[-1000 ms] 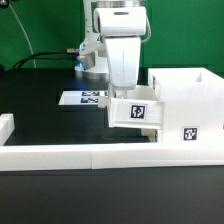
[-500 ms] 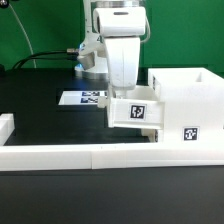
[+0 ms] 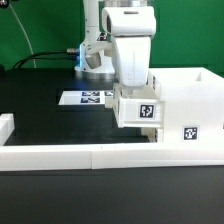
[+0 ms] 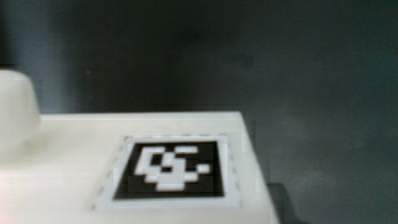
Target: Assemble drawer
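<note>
Beside the box, tray now nearer it; gripper grip unclear

Arm is shifting toward the exterior view's right versus a second ago. Tagged tray is travelling with it, now closing on the open-fronted box and overlapping its near edge. Tray's tag is riding along.
</note>
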Controlling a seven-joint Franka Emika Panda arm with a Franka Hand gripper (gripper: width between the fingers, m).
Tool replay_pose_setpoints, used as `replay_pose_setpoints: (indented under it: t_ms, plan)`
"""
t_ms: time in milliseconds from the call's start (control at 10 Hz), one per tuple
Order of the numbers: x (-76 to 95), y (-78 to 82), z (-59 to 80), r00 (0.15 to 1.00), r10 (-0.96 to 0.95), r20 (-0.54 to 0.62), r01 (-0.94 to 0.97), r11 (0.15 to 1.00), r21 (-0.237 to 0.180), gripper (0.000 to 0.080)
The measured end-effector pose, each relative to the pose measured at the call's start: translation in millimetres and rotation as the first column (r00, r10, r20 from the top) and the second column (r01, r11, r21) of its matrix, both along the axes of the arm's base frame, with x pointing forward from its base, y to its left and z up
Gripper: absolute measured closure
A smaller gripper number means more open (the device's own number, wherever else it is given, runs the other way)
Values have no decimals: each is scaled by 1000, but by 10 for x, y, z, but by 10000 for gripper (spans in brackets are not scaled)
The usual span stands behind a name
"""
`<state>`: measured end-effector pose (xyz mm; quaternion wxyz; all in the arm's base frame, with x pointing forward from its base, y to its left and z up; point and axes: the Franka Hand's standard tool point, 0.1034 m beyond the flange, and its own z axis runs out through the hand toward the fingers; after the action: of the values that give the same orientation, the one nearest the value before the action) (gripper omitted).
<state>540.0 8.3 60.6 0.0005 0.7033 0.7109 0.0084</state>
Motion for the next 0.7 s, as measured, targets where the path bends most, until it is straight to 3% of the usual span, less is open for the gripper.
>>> replay_pose_setpoints:
  t_ms: [300, 700]
  plan:
    - [-1, -2, -2, 1000, -1, 0, 1, 1000, 0, 755]
    - [7, 197, -21, 1000, 20, -2, -20, 1000, 12, 755]
